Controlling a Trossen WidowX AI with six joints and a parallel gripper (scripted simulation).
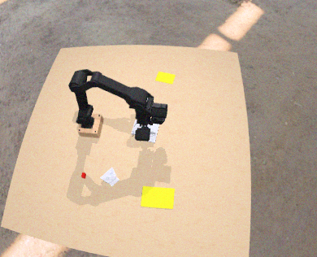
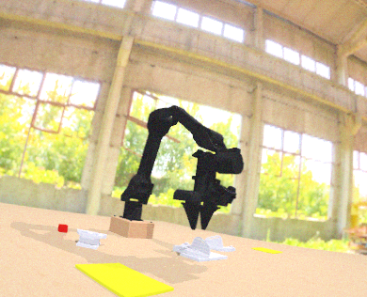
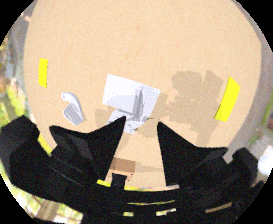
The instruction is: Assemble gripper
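My gripper [image 2: 199, 228] [image 3: 141, 121] is open and empty, fingers down, a little above the white gripper base [image 2: 211, 257] [image 3: 118, 89]. One white jaw [image 2: 200, 246] [image 3: 138, 103] stands upright at the base; whether its hole is on a pin is too small to tell. The other white jaw [image 3: 72, 107] lies apart from the base, on its left in the wrist view; the arm hides it in the top view. The white housing plate [image 1: 110, 176] [image 2: 90, 239] lies on the table away from the base. The pins and gear teeth cannot be made out.
A small red cube [image 1: 84, 175] [image 2: 62, 228] lies beyond the housing plate. A large yellow patch [image 1: 158, 198] [image 2: 122, 279] [image 3: 228, 100] and a smaller one [image 1: 165, 77] [image 2: 267, 250] [image 3: 43, 73] lie on opposite sides of the base. The arm stands on a wooden block [image 1: 94, 131] [image 2: 138, 228].
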